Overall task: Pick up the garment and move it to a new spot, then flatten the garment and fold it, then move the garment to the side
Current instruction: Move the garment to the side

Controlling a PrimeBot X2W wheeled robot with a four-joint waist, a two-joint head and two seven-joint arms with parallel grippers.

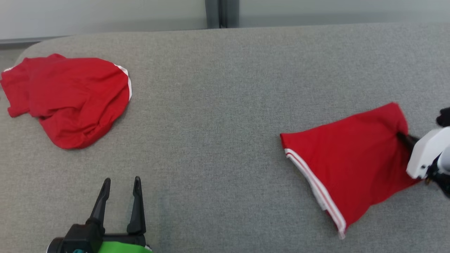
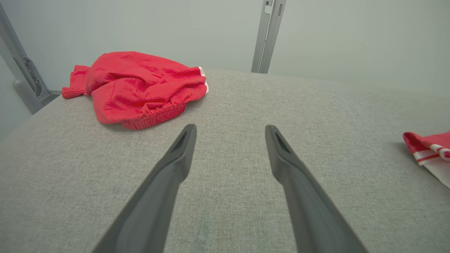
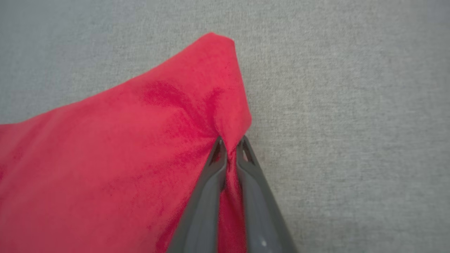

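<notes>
A folded red garment (image 1: 348,154) with white side stripes lies flat at the right of the grey padded table (image 1: 218,105). My right gripper (image 1: 401,135) comes in from the right edge and pinches the garment's right border. In the right wrist view the fingers of this gripper (image 3: 230,149) are shut on a pinch of the red cloth (image 3: 123,158) near its corner. My left gripper (image 1: 121,182) stands open over bare table at the lower left, and its wrist view shows nothing between its spread fingers (image 2: 230,131). The garment's striped corner (image 2: 427,149) shows at the right there.
A second red garment (image 1: 70,98) lies crumpled in a heap at the table's far left, also in the left wrist view (image 2: 140,88). A pale wall with a grey post (image 1: 221,14) runs behind the table's far edge.
</notes>
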